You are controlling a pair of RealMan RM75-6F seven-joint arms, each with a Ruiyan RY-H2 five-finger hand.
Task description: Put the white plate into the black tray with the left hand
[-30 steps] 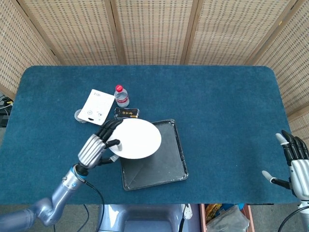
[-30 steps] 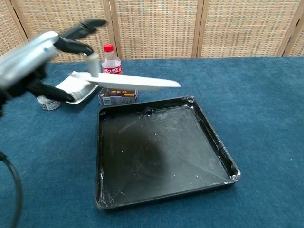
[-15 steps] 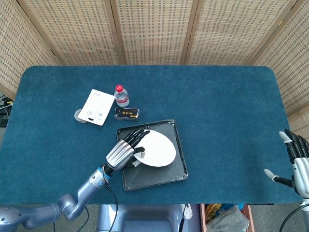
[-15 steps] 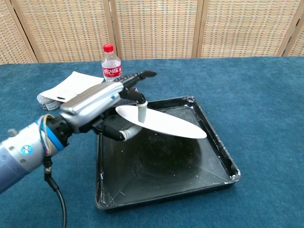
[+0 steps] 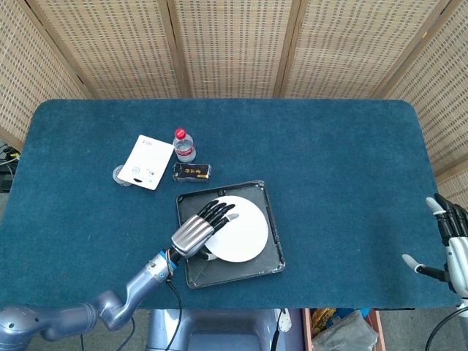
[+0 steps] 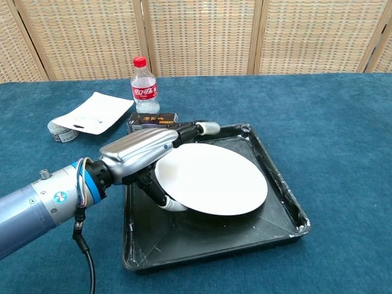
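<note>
The fingers (image 6: 199,128) of the left hand (image 5: 196,232) are laid along the rear-left edge of the white plate (image 6: 211,177), while its thumb is seen curled under the plate's near-left rim in the chest view — so the plate is held at its left side between thumb and fingers. The plate is inside the black tray (image 5: 272,241), over the tray's middle and right part; whether its underside is fully seated on the tray floor cannot be told, though in the chest view a thin shadow is seen beneath its near edge. The tray's scuffed floor is left visible in front of and to the left of the plate. The left forearm is brought in from the lower left, across the tray's left rim. The right hand (image 5: 451,245) is seen only in the head view, at the far right edge just off the table (image 5: 329,161), with its fingers extended and apart and nothing in them (thumb stuck out to the side). Behind the tray, well apart from the plate, a small dark box (image 6: 152,119) is placed just beside the tray's rear-left corner, with a red-capped bottle (image 6: 144,87) standing upright behind it. To their left — a white pouch (image 6: 94,114) is laid flat, with a small round tin (image 5: 119,176) partly under its left end.
</note>
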